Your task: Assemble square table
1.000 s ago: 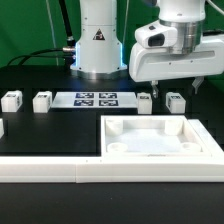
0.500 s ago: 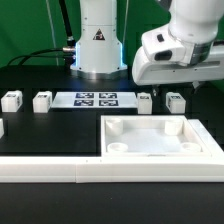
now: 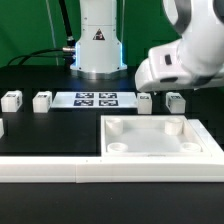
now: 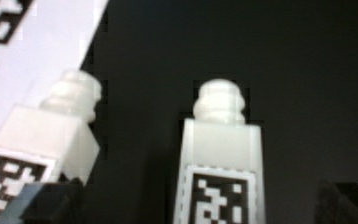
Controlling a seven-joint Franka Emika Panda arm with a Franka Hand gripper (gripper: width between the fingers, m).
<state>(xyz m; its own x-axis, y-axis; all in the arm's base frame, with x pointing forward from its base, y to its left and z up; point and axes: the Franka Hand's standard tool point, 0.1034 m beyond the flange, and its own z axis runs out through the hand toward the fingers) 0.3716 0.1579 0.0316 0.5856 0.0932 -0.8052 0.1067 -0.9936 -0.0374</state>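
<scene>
Far-left leg [image 3: 11,100], second leg [image 3: 42,100] stand apart on black table [image 3: 50,135]. Marker board [image 3: 95,99] next. Third leg [image 3: 145,102], fourth leg [image 3: 176,100] just past it, below my arm [image 3: 185,62]. Square table slab [image 3: 160,138] in front of those two, sockets up. My gripper [image 4: 202,205]: jaws spread wide, holding nothing.

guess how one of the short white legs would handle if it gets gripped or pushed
The leg looks like a rigid moulded plastic block, so it probably won't flex in a grip. It seems small and likely light, so a push could slide it on the smooth black table. Its flat sides suggest it will not roll.
</scene>
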